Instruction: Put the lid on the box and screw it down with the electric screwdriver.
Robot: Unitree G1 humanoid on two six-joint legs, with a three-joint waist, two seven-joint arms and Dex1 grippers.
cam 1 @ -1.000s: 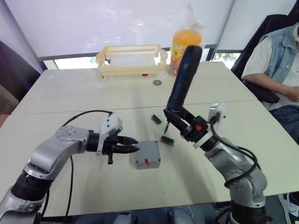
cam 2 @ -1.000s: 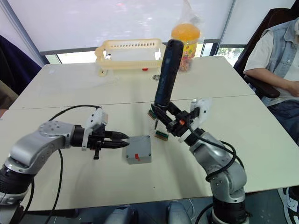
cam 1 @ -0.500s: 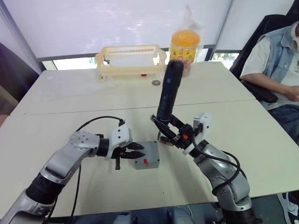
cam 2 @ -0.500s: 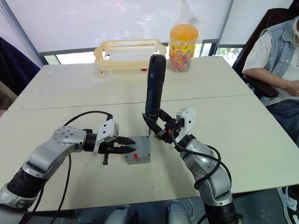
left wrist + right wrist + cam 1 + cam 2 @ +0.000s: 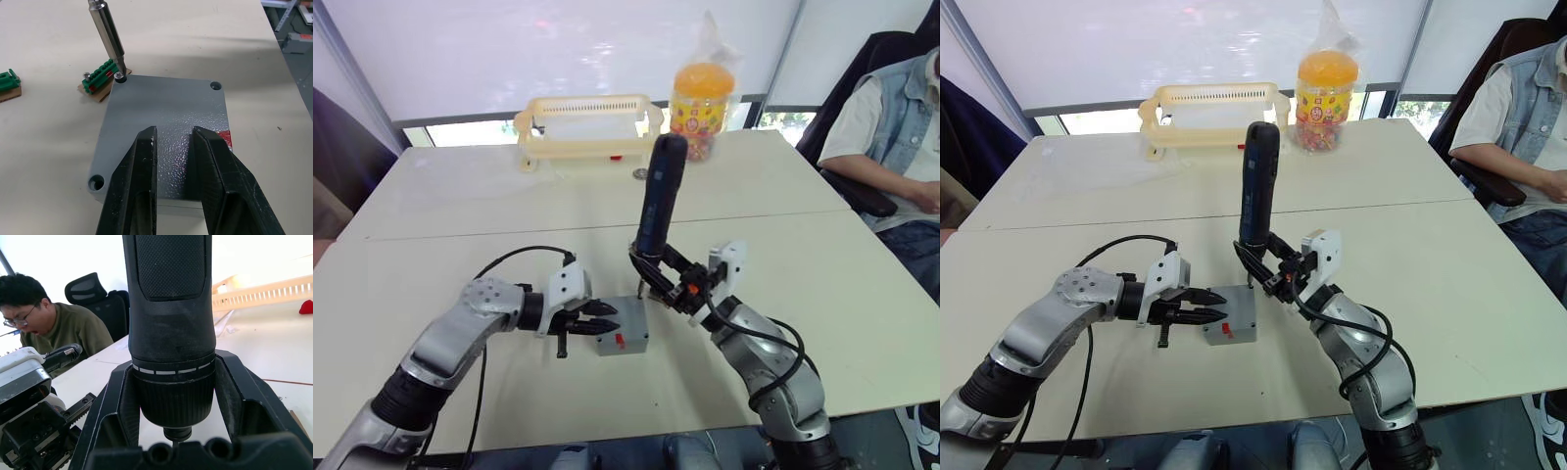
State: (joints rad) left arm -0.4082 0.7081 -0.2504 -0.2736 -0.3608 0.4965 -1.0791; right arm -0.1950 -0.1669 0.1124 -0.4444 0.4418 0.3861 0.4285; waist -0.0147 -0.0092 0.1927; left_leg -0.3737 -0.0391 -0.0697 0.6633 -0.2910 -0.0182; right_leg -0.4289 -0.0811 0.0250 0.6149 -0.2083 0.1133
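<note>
The grey lid (image 5: 166, 115) lies flat on top of the grey box (image 5: 620, 343), whose near side carries a small red mark. My left gripper (image 5: 173, 131) is open, its two black fingers (image 5: 137, 181) spread a little over the lid's near half with nothing between them. My right gripper (image 5: 658, 277) is shut on the electric screwdriver (image 5: 658, 201), which stands nearly upright. Its thin metal bit (image 5: 106, 34) comes down onto a screw at one far corner of the lid. The other lid corners in the left wrist view show open holes.
Two small green blocks (image 5: 100, 81) (image 5: 7, 81) lie on the table just beyond the box. A cream basket (image 5: 590, 125), an orange-lidded jar (image 5: 703, 98) and a coin (image 5: 639, 174) sit at the far side. A person (image 5: 891, 127) sits at the right.
The right arm has swung the screwdriver left and down until its bit reaches the lid's corner. The left gripper has moved in from beside the box to over the lid.
</note>
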